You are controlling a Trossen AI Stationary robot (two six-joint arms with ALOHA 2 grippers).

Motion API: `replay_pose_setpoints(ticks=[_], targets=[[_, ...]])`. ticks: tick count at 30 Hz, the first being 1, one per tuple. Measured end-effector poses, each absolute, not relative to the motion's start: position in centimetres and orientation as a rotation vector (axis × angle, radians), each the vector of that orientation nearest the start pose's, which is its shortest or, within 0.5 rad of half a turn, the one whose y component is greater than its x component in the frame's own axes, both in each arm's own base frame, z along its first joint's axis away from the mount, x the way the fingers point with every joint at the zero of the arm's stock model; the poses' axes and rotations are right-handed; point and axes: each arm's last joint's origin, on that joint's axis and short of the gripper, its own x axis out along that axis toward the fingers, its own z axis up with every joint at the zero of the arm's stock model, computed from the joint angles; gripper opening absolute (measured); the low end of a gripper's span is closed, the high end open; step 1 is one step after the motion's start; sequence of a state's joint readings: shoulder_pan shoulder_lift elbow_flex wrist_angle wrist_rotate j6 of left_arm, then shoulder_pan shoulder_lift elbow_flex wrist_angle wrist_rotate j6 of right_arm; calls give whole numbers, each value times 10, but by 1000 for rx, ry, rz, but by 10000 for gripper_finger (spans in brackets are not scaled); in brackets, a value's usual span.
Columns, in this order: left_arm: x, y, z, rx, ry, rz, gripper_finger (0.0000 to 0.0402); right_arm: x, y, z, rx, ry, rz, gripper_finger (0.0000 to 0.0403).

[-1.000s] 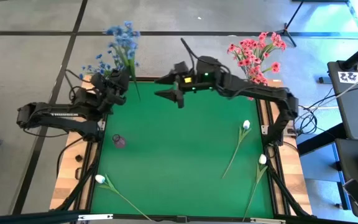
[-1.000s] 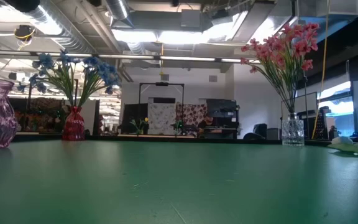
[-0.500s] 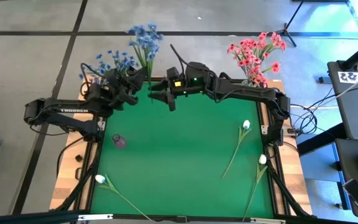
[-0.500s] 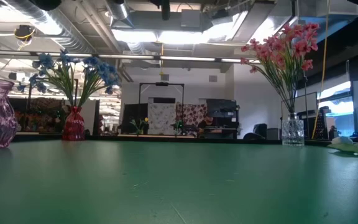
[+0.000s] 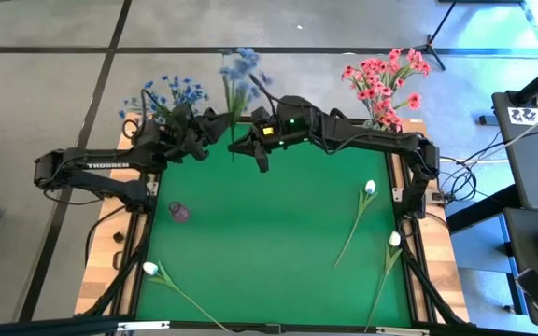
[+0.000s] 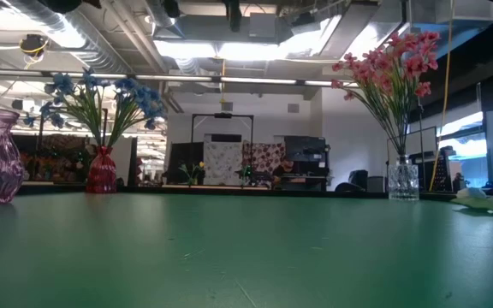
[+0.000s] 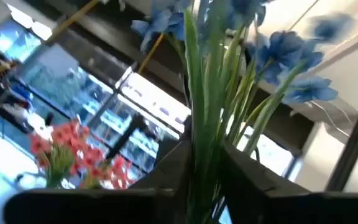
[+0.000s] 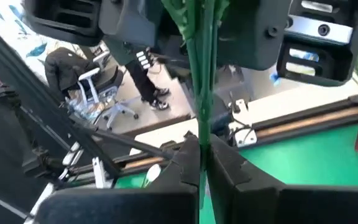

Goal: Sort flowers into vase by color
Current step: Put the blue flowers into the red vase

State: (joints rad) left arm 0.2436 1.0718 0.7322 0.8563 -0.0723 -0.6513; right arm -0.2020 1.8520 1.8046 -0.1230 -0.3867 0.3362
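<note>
A blue flower sprig [image 5: 239,69] stands upright over the table's far edge, between my two grippers. My right gripper [image 8: 202,146] is shut on its green stem. My left gripper [image 7: 205,158], just left of it in the high view [image 5: 215,125], has its fingers parted on either side of the same stem. More blue flowers [image 6: 101,98] stand in a red vase [image 6: 101,171] at the far left, and pink flowers [image 5: 386,79] stand in a glass vase [image 6: 403,180] at the far right. A purple vase [image 5: 178,211] stands empty. My left gripper has the stem bundle [image 7: 204,124] between its parted fingers; I cannot tell whether they touch it. My right gripper pinches the stem [image 8: 199,118] between its two fingers. The fingers come level from the table's right and lie across the stem. The sprig stands upright, blooms up, clear of the table.
Three white buds on long stems lie flat on the green mat: two near the right edge [image 5: 370,187] [image 5: 394,239] and one at the near left [image 5: 150,269]. The mat's middle [image 5: 269,233] is bare.
My left gripper has carried the blue sprig along the far edge toward the table's right, up to my right gripper. My right gripper has come down a little and shut on the stem.
</note>
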Motion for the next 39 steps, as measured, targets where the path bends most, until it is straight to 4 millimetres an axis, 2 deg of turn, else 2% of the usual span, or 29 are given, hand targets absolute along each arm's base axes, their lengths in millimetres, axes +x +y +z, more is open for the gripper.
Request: replay_pose_setpoints(ticks=[11,19,34,39], targets=[[207,51,361,-556,-484,103,158,386,-67,421,452,277,196,10],[220,41,349,-515,-378,97,190,385,-67,406,531,409,163,10],[232,37,335,-482,-299,216,191,385,-60,400,542,469,174,11],[238,37,330,-488,-293,212,190,391,-55,388,532,529,173,14]])
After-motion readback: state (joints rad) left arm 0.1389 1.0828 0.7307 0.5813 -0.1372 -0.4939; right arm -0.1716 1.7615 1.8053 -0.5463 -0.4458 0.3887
